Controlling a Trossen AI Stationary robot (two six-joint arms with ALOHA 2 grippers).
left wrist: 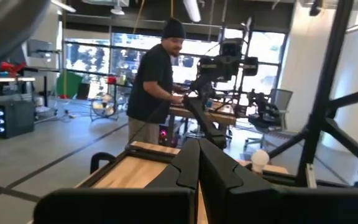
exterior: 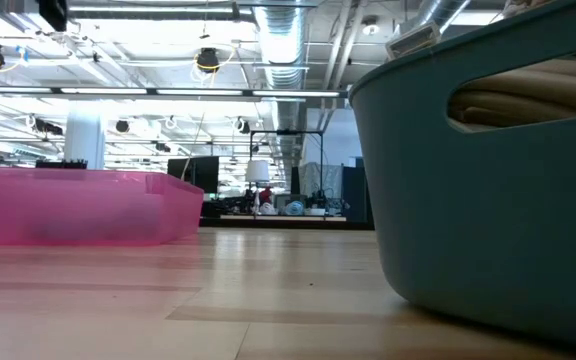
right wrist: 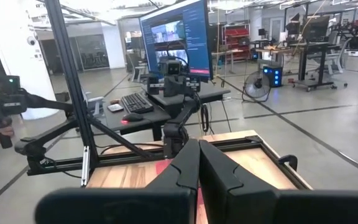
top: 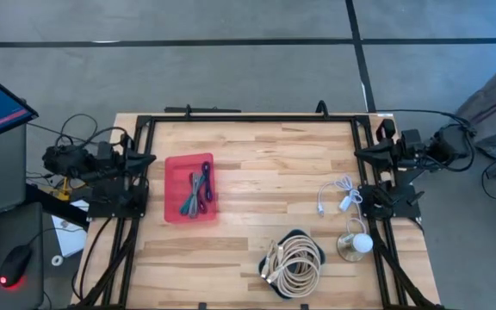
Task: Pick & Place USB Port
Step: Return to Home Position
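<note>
My left fingers [left wrist: 188,167] and right fingers [right wrist: 188,163] are pressed together, parked. The white cable [top: 338,196] lies loose on the table [top: 257,146] near the right ones (light, floppy, I reckon); I'd pinch its stiff plug

Red translucent plastic bin [top: 172,194] sits upright, left of centre on wooden table [top: 257,172], holding purple and grey cables [top: 199,191]. Blue plastic bin [top: 298,233], toward lower-right corner seen from above, holds coiled beige cables [top: 295,263]. Loose white cable [top: 338,196] lies by right edge.
</note>
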